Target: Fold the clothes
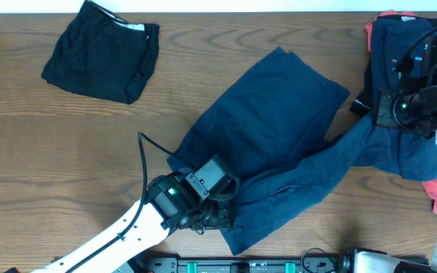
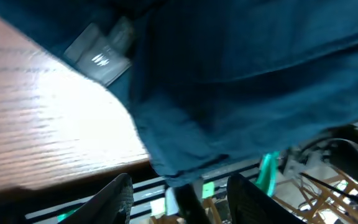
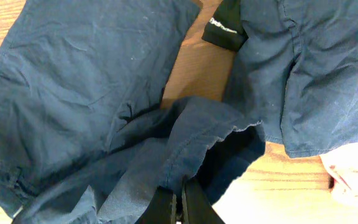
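Note:
Dark navy shorts (image 1: 271, 136) lie spread across the middle of the table, one leg pulled toward the right. My right gripper (image 1: 372, 120) is shut on that leg's hem; the right wrist view shows its jaws (image 3: 179, 204) pinching navy fabric (image 3: 104, 93). My left gripper (image 1: 220, 212) is at the shorts' lower-left corner near the table's front edge. In the left wrist view its fingers (image 2: 179, 199) are open, with the shorts' edge (image 2: 241, 81) hanging just above them. A black garment (image 1: 101, 53) lies folded at the back left.
A pile of navy clothes (image 1: 400, 45) with a coral-pink one (image 1: 435, 189) sits at the right edge, under the right arm; the pink also shows in the right wrist view (image 3: 353, 180). A white label (image 2: 98, 59) shows on the shorts. The table's front edge (image 2: 55, 180) is close to the left fingers.

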Controlling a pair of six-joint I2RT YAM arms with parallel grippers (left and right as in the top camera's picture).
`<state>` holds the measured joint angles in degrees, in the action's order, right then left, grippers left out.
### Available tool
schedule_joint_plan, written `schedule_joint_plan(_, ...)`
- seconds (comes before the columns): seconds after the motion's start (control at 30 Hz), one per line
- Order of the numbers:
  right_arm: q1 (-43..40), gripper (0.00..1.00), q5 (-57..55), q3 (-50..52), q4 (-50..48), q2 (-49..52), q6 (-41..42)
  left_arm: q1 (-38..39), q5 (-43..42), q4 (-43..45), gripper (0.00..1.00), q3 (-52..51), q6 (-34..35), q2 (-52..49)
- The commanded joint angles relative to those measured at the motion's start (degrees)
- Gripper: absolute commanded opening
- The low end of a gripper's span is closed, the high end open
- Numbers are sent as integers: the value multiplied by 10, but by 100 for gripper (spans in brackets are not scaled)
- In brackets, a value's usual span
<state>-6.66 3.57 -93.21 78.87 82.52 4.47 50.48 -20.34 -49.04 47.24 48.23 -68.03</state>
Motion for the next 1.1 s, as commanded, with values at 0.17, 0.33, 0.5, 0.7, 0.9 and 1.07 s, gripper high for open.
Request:
schedule_joint_plan(0.17, 4, 1, -1, -4, 1, -1, -9, 40, 19, 15, 53, -62, -32, 1)
schedule_joint_plan(0.33, 4, 1, -1, -4, 2, -1, -9, 67, 44, 57, 53, -73, -32, -7)
schedule_joint_plan(0.5, 4, 1, -1, -4, 3, -1, -9, 74, 50, 110, 53, -80, -48, -12)
schedule_joint_plan(0.7, 4, 1, -1, -4, 6, -1, -9, 75, 50, 137, 53, -95, -60, -12)
schedule_joint_plan(0.9, 4, 1, -1, -4, 8, -1, -9, 75, 42, 153, 53, -127, -59, -12)
schedule_joint_plan(1.07, 4, 1, -1, -4, 9, -1, -9, 76, 38, 156, 52, -133, -57, -12)
